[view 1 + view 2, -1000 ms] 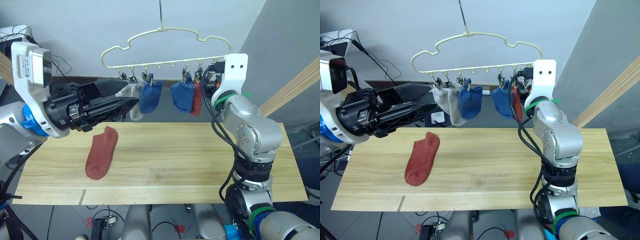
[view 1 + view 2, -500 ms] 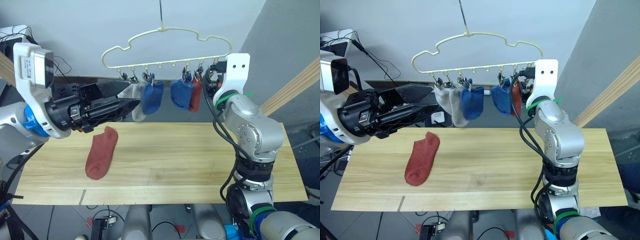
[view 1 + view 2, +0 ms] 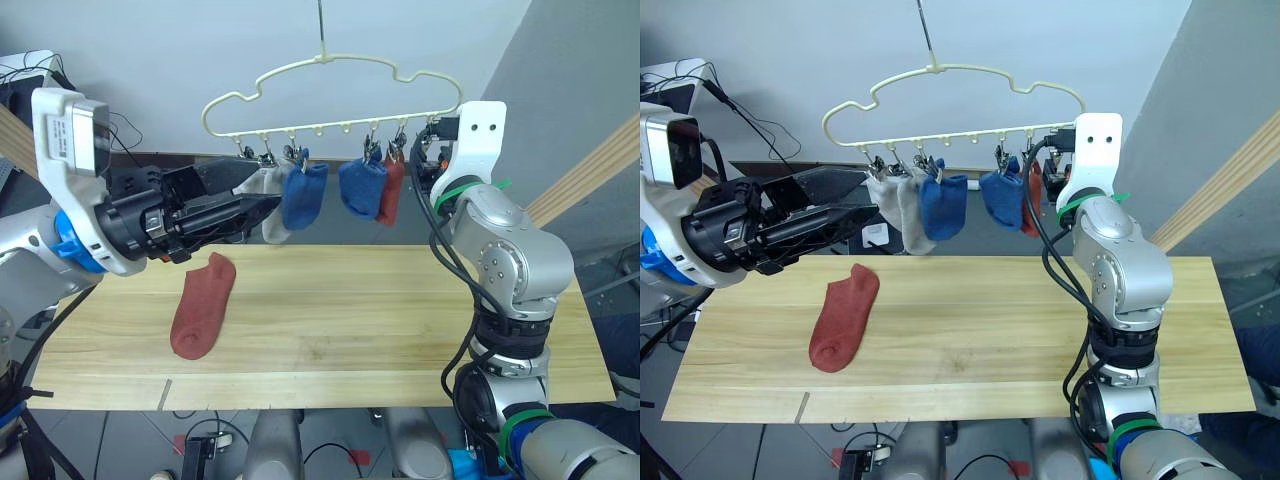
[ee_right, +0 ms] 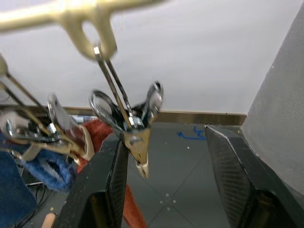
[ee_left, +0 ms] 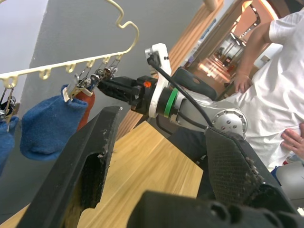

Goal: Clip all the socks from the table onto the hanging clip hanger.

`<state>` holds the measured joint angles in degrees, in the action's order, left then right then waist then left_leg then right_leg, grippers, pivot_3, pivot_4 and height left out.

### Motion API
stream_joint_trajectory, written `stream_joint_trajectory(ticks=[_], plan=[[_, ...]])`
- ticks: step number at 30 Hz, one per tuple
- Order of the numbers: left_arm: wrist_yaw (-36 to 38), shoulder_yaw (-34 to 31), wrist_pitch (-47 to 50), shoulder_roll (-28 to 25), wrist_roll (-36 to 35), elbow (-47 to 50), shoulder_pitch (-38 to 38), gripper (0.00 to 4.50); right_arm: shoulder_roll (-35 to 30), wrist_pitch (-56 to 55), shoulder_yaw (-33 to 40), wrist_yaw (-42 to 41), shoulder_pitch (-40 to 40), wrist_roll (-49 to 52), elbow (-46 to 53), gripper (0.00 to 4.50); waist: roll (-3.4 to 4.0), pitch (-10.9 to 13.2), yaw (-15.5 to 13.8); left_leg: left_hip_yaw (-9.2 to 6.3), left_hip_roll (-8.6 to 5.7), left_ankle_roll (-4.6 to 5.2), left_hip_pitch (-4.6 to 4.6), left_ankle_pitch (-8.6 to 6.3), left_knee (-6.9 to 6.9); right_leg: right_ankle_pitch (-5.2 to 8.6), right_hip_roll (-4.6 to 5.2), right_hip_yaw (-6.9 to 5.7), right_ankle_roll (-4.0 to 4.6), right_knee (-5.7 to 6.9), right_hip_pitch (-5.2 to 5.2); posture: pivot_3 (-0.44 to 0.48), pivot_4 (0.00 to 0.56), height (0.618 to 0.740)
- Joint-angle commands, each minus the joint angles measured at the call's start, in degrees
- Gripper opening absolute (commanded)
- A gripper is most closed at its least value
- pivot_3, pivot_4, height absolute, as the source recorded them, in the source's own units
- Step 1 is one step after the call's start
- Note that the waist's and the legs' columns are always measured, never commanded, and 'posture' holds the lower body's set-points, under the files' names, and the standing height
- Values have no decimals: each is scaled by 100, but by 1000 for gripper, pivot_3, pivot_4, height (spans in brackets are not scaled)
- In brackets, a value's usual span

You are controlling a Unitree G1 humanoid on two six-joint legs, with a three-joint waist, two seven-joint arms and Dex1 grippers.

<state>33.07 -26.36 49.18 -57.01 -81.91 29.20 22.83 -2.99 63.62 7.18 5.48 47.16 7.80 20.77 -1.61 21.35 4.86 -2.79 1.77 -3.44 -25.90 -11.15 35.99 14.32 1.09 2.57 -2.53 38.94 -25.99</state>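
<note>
The last red sock (image 3: 203,306) lies on the table (image 3: 400,330), long way 12 to 6, at 6 o'clock below the open, empty left claw (image 3: 255,203), the nearer one

Both eye views look forward and down from above the near edge of the table (image 3: 400,330) toward the clip hanger (image 3: 330,95) behind it, while each wrist view shows that hanger from close by.
</note>
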Motion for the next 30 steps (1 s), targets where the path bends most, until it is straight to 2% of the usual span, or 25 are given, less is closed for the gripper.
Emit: stream_joint_trajectory(ticks=[1,30], plan=[[-53,-85,-154,26,2,194,35,3228,19,-195,29,2,202,3,36,2560,0,0,1,1,0,0,0,0,0,0,0,0,0,0,0,-105,379,740],[-367,-5,-224,92,61,282,37,3228,148,-711,-5,-47,760,35,-669,2560,0,0,-2,-1,0,0,-1,0,1,-1,0,-1,2,2,0,-90,378,740]])
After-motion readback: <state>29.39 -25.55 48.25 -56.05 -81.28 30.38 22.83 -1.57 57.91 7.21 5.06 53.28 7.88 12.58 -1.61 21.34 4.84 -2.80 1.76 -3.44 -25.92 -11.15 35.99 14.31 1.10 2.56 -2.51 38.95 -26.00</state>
